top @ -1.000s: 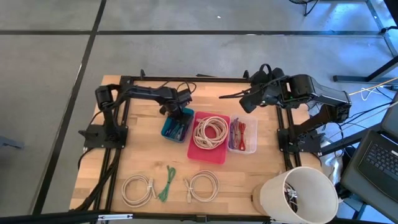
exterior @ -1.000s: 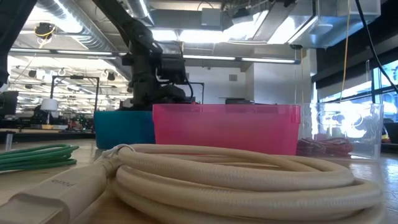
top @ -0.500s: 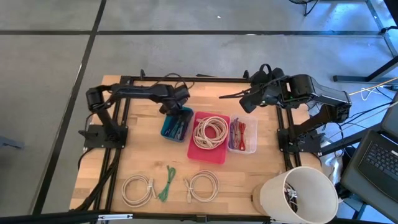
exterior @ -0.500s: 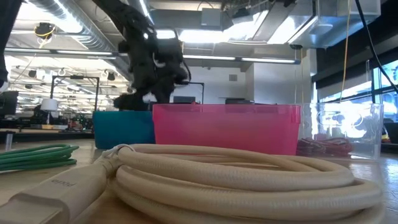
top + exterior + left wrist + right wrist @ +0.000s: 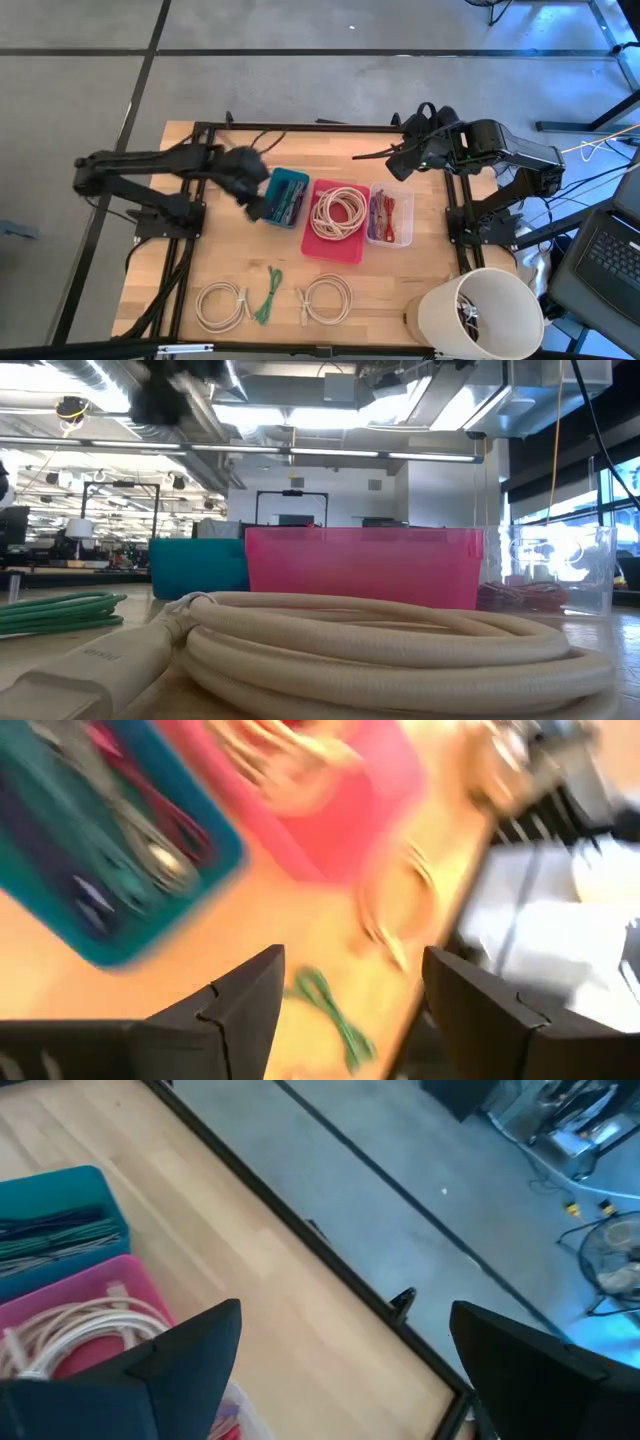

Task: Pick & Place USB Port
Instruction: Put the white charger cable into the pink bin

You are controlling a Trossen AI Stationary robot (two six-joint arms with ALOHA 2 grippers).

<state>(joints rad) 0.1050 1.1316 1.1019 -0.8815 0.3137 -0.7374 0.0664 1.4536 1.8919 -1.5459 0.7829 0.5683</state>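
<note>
A teal bin (image 5: 286,196) holds several thin coloured cables (image 5: 150,850). Beside it stand a pink bin (image 5: 338,222) with a coiled white cable (image 5: 339,210) and a clear bin (image 5: 391,219) with red cables. My left gripper (image 5: 256,204) hangs blurred above the table just left of the teal bin, open with nothing between its fingers (image 5: 350,960). My right gripper (image 5: 398,163) waits open (image 5: 345,1320) above the table's far right part, also without anything in it.
Near the front edge lie a white cable coil (image 5: 221,304), a green cable (image 5: 268,295) and a second white coil (image 5: 325,299). A white bucket (image 5: 480,312) stands at the near right corner. A black frame (image 5: 300,127) runs along the table's far edge and sides.
My left gripper has risen out of the teal bin and swung toward the table's left and near side, its arm stretching out to the left. It carries nothing away. The cables in the bin stay where they were.
</note>
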